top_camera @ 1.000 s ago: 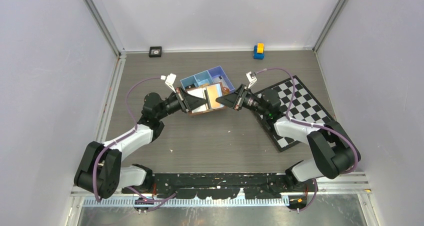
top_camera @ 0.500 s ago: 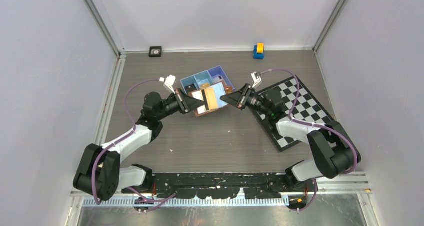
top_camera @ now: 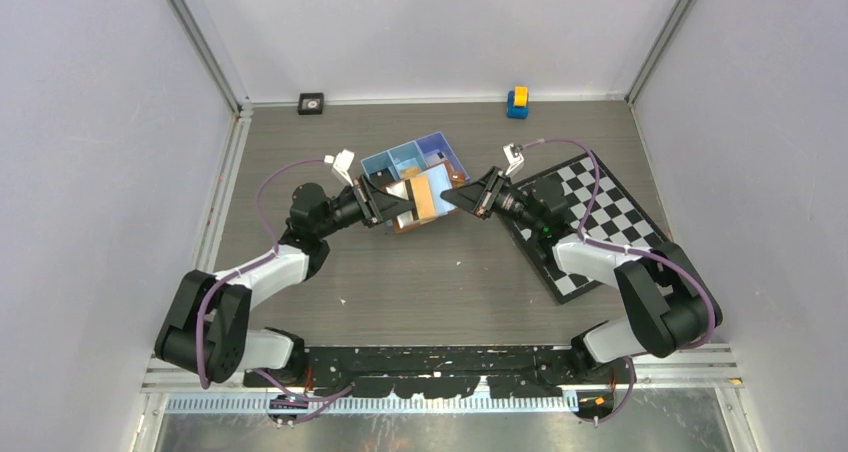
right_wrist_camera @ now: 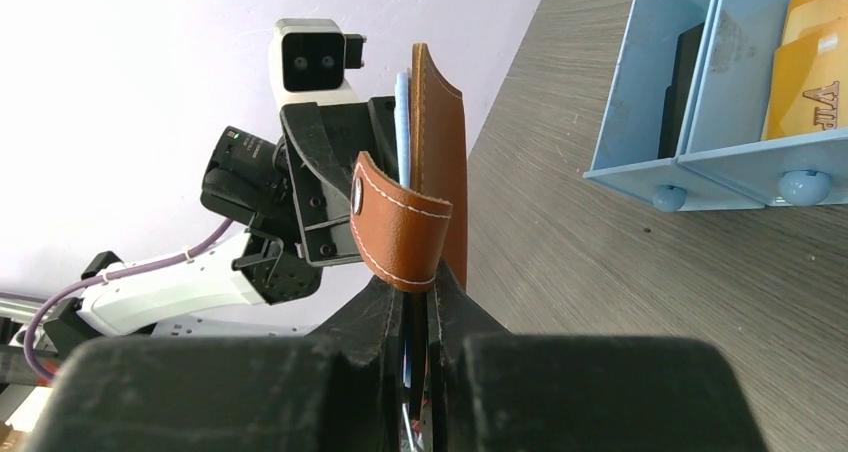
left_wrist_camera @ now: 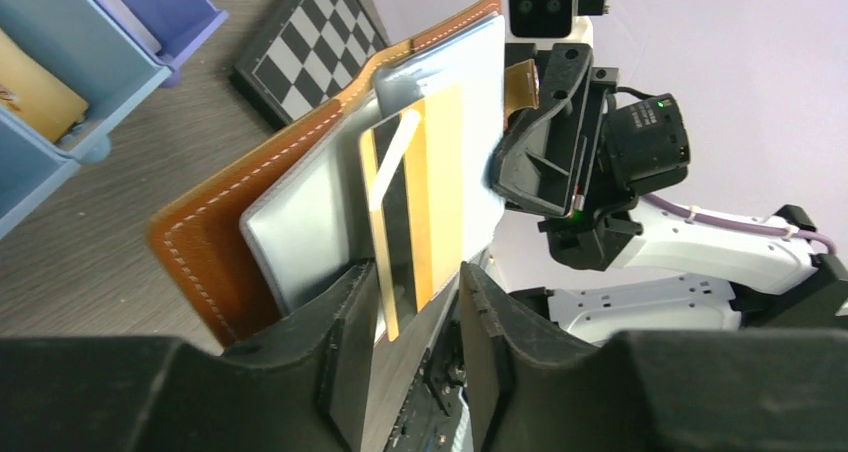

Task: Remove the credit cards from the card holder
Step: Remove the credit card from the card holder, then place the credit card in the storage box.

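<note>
The brown card holder (top_camera: 437, 208) is held open in the air in front of the blue tray, and also shows in the left wrist view (left_wrist_camera: 215, 237). My right gripper (top_camera: 452, 198) is shut on its edge beside the strap clasp (right_wrist_camera: 400, 227). An orange card (left_wrist_camera: 440, 187) with a dark stripe sticks out of the holder's pale inside (left_wrist_camera: 320, 202). My left gripper (left_wrist_camera: 413, 274) is open, its jaws on either side of the card's free end without pinching it. In the top view the left gripper (top_camera: 398, 208) meets the holder from the left. A pale blue card edge (right_wrist_camera: 402, 122) shows behind the leather.
The blue three-compartment tray (top_camera: 383, 161) stands just behind the holder with yellow cards in it (right_wrist_camera: 810, 82). A black-and-white chequered board (top_camera: 600, 222) lies under the right arm. A yellow-and-blue block (top_camera: 517, 102) and a small black object (top_camera: 311, 103) sit by the back wall.
The holder has turned and shifted slightly right between the grippers. The left gripper's jaws now sit around the orange card's end. The right gripper keeps its hold.
</note>
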Robot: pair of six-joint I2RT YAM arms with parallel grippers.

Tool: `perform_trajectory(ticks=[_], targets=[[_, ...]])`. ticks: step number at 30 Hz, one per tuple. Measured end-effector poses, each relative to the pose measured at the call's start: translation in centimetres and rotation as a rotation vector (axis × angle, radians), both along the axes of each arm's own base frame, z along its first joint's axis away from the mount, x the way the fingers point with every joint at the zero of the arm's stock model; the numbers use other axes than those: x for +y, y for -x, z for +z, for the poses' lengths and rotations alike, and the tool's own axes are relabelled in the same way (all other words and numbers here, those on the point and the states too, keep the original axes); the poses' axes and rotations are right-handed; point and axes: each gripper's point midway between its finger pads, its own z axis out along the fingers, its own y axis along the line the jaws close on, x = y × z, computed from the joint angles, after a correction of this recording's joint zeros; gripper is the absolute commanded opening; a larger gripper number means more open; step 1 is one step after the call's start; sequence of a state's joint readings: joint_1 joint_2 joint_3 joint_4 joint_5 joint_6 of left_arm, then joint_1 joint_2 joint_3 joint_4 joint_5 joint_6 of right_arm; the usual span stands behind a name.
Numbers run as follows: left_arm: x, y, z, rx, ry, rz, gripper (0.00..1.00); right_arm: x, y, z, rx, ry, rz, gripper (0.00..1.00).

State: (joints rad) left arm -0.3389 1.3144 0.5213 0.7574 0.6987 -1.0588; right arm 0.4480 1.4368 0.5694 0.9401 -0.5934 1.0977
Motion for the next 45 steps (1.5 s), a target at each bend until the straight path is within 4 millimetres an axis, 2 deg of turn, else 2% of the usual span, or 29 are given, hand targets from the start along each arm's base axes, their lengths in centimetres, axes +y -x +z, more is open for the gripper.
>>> perform_trajectory(ticks=[8, 12, 17, 26, 37, 45], targets=[[-0.5, 0.0, 1.2, -0.028, 0.060, -0.033, 0.32, 0.4, 0.4, 0.6, -0.009, -0.020, 0.016, 0.02], [-0.6, 0.0, 1.8, -0.043, 0.087, -0.044, 0.22, 0.6, 0.6, 0.7, -0.006, -0.027, 0.025, 0.02], [-0.4, -0.1, 2.4, -0.057, 0.113, -0.043, 0.00, 0.7, 0.7, 0.9, -0.013, -0.035, 0.028, 0.02], [0.1, -0.1, 2.6, -0.060, 0.128, -0.040, 0.00, 0.4, 0.3, 0.9, -0.016, -0.032, 0.008, 0.01], [1.0, -1.0, 1.8, -0.031, 0.116, 0.007, 0.00, -3.6, -1.3, -0.4, 0.009, 0.109, -0.200, 0.01], [1.2, -1.5, 0.8, -0.006, 0.088, 0.030, 0.00, -5.2, -1.7, -2.1, 0.045, 0.211, -0.290, 0.01]])
